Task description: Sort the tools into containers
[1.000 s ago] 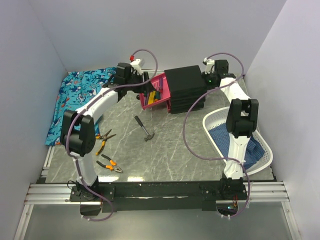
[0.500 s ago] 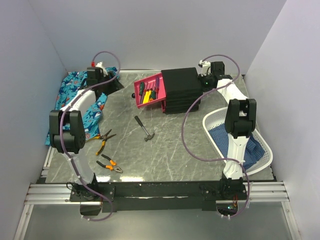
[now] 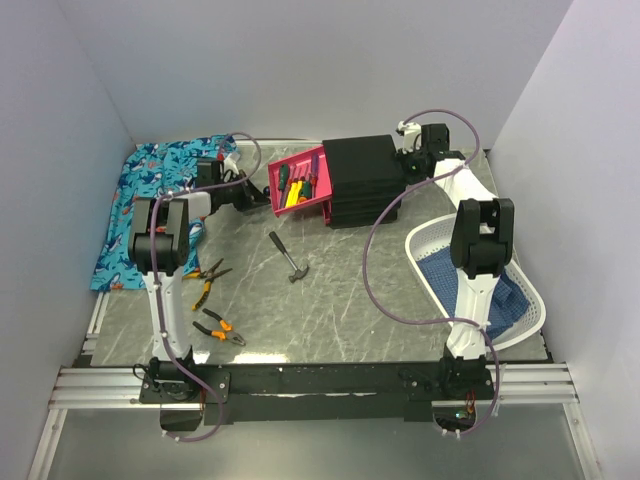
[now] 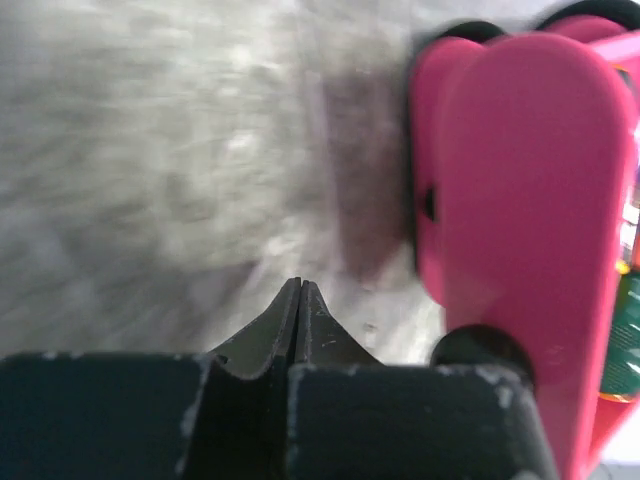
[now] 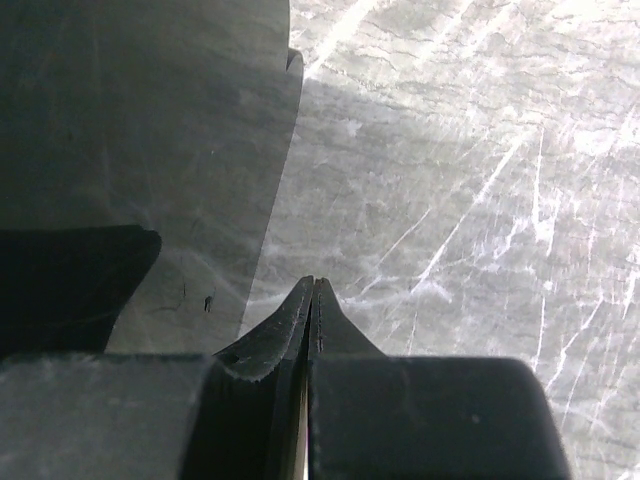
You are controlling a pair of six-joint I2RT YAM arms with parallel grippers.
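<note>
Currently the left gripper [image 4: 300,285] hovers low over the grey marble table [image 3: 340,300], just beside the front of the pink drawer [image 3: 274,192]. Its 2 fingers are pressed together with nothing between them. In the left wrist view the drawer front fills the right side, and a black round knob [image 4: 480,352] shows at its lower edge, but the picture is blurred there.

The drawer is pulled out from the left side of the black cabinet [image 3: 365,175] and lies open. Several screwdrivers [image 3: 297,186] lie inside it, with green, yellow and red handles.

3 tools lie on the table, outside any drawer. The hammer [image 3: 288,258] rests in front of the drawer, well apart from it. 1 pair of pliers [image 3: 208,278] lies to the left of the hammer, near the left arm, and another pair [image 3: 220,328] lies nearer to the arm bases.

The right gripper [image 5: 313,287] is at the right side of the cabinet, also clenched and empty, with its tips over bare table just beside the cabinet wall.

A blue shark-patterned cloth [image 3: 140,190] lies at the far left, and a white basket [image 3: 430,235] stands at the right.
</note>
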